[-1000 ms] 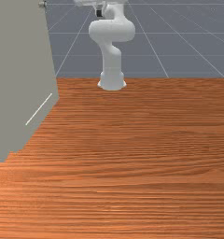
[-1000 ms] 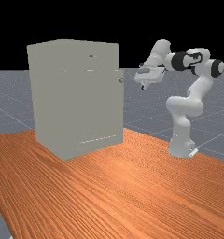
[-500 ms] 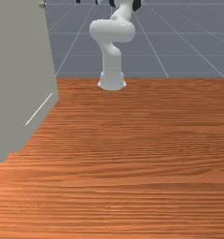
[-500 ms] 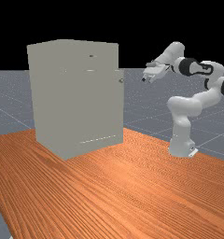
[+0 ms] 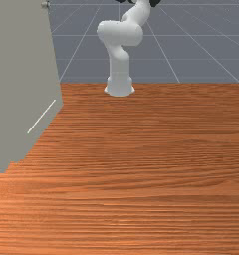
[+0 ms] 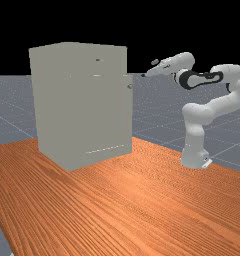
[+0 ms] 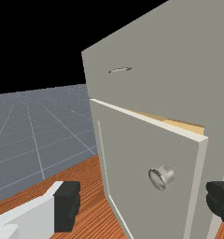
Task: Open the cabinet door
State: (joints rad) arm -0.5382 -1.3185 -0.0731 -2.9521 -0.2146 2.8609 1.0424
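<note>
Door ajar. Knob at upper middle of far view, left of and slightly below the gripper. Fingers spread, empty; knob ahead, roughly between their lines, apart. Next likely: advance onto knob.

3 views sharing cabinet, front facing arm, wrist close

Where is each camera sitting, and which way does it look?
Front view: across the table, facing the arm; its base and lower part show.
Far view: farther off, looking at the cabinet and the arm, from its base to its fingers.
Wrist view: at the arm's end, looking past the open fingers at the cabinet's door, slightly ajar.
Shared: the front and far views both see the arm's base; all three see the door's round knob.
</note>
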